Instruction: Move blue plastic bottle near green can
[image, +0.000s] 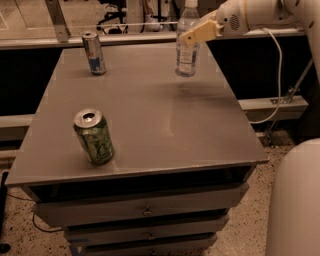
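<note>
There, gripper (193, 36) at blue plastic bottle (187, 58).

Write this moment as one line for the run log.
tool: at upper part of blue plastic bottle | bottle: upright, just above table far right | green can: front left, apart | task: not done

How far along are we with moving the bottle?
Done: the tool sits at the blue plastic bottle, far right. In hand: lifting it; the bottle is just above the table. Left: the whole carry to the green can, near left.
</note>
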